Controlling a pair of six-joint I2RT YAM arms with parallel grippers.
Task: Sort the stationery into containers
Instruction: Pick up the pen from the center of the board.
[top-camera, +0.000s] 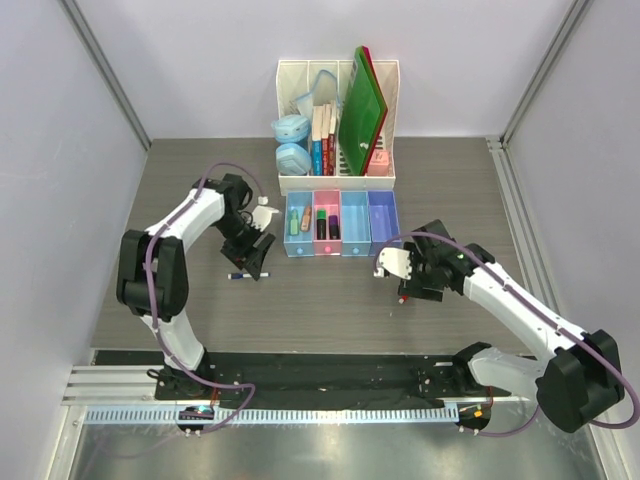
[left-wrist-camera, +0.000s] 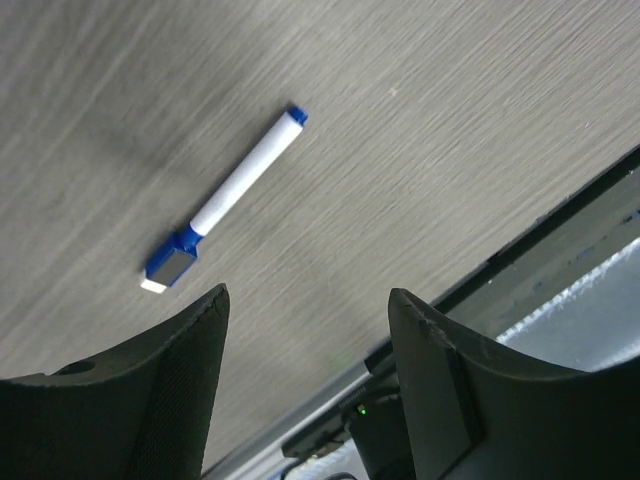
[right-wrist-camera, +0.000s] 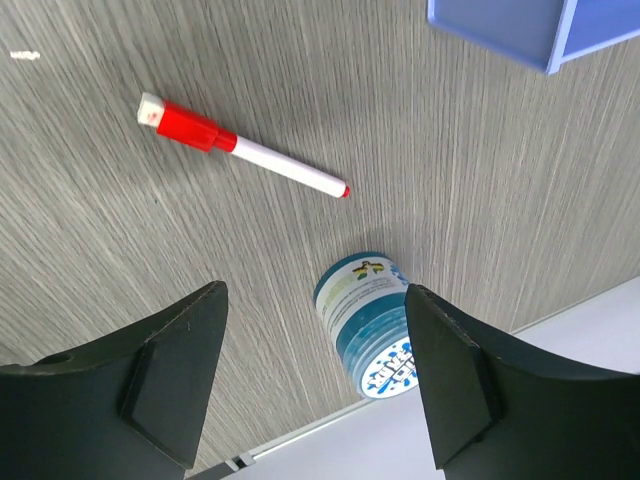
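Top external view gives you the grey table (top-camera: 200, 310), the white file rack (top-camera: 338, 120) at its far side and the four trays (top-camera: 340, 238) in a row at the rack's foot, with small items in the leftmost blue tray and the pink one. Your left gripper (left-wrist-camera: 305, 300) hangs with its jaws spread wide and nothing between them; the blue-capped pen (left-wrist-camera: 235, 190) lies flat on the wood just ahead of the fingertips, untouched. Your right gripper (right-wrist-camera: 315, 295) is equally wide and empty: the round blue-lidded pot (right-wrist-camera: 365, 325) shows in the gap between its fingers, clear of both, and the red-capped pen (right-wrist-camera: 240, 148) lies just beyond
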